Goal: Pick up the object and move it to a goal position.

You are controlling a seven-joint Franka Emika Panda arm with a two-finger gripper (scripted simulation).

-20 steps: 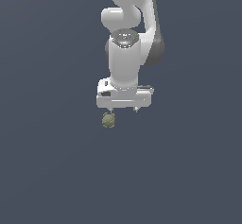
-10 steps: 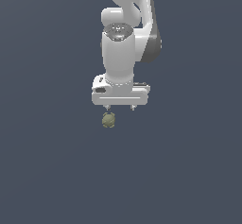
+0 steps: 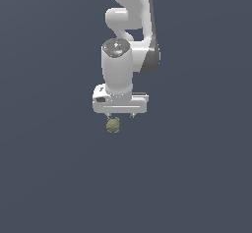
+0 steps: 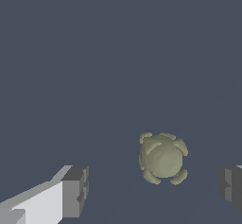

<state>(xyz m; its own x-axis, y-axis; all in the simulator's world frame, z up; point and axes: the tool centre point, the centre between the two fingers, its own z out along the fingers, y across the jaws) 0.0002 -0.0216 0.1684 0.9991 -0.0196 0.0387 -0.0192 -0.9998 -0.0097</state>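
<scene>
The gripper (image 4: pixel 153 190) hangs spread wide over the olive-green lump (image 4: pixel 163 158), which sits on the floor between its fingers (image 4: pixel 75 190) — nearer one. Descending off-centre risks one finger nudging the lump away — a bumpy roundish shape probably rolls easily.

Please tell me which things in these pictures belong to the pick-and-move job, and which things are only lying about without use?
Belonging to the job:
- the olive-green lump, lying on the floor, not yet grasped
- the claw, open, its fingers standing apart from the lump on either side

Only lying about:
- nothing; only the plain dark floor shows, and no goal marker is visible
</scene>
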